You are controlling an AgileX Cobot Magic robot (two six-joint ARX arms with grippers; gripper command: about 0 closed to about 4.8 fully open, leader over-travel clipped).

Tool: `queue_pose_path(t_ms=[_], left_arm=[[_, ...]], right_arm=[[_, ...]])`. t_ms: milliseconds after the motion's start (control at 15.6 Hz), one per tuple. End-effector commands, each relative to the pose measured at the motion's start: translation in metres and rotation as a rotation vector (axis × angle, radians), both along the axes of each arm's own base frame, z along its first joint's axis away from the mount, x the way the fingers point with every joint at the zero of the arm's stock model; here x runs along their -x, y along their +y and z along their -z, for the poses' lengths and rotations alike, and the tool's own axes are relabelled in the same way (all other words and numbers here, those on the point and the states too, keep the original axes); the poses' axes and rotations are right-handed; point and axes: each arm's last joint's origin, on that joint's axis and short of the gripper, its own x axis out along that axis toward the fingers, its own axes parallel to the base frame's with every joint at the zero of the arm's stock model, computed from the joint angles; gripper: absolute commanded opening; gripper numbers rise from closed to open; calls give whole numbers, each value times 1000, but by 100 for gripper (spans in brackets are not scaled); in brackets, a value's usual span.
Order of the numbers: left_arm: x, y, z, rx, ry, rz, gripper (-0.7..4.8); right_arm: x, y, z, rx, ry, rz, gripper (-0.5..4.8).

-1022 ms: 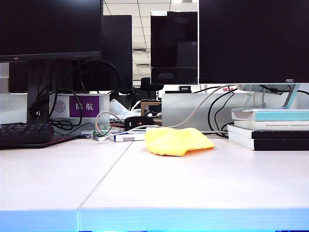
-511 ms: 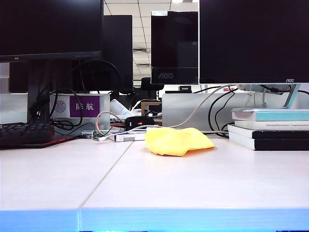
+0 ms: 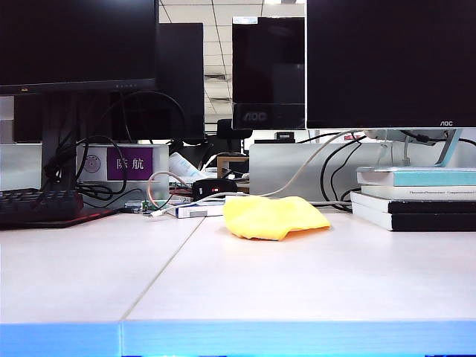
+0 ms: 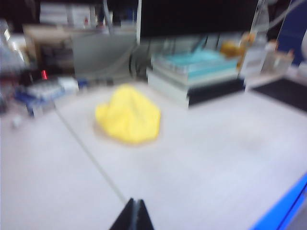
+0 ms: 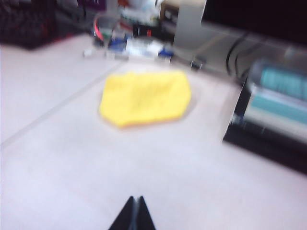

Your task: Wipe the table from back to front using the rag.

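Observation:
The yellow rag [image 3: 271, 217] lies crumpled at the back of the off-white table [image 3: 297, 282], just right of the thin seam line. It also shows, blurred, as the rag [image 4: 128, 119] in the left wrist view and the rag [image 5: 146, 97] in the right wrist view. My left gripper [image 4: 135, 201] is shut with its two dark tips pressed together, well short of the rag with bare table between. My right gripper [image 5: 135, 199] is likewise shut and empty, also far from the rag. Neither arm shows in the exterior view.
A stack of books [image 3: 415, 197] sits right of the rag. Behind it are monitors [image 3: 390, 63], cables [image 3: 312, 167], a grey box with a purple label [image 3: 129, 163] and small clutter [image 3: 197, 207]. A black keyboard [image 3: 41, 205] lies back left. The pale blue front edge [image 3: 238, 338] bounds the table.
Nothing differs in the exterior view: the rag and the clutter stay put, and neither arm shows there.

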Motion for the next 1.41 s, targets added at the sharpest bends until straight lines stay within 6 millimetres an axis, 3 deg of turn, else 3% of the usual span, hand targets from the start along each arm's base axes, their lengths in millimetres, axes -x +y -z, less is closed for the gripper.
queue_pose_path(t_ms=[64,320,767,1214,1406], left_arm=[[-8,-5,24,-1,0,0,-5],[-14,-9,53,-12,14,-14,-5],[-18,-7,66,-33,18,-159,-5],[-28,33,75,-94,92,-550,-5],[-29,40,76,-145,85,-618,-5]], right_arm=[[6,-2,24,-26,-16,-14,9],[12,-5,51,-11,18,-12,9],[15,-6,62,36,130,-10,9],[15,-6,62,36,130,-11,9],[15,-6,62,37,130,-7,9]])
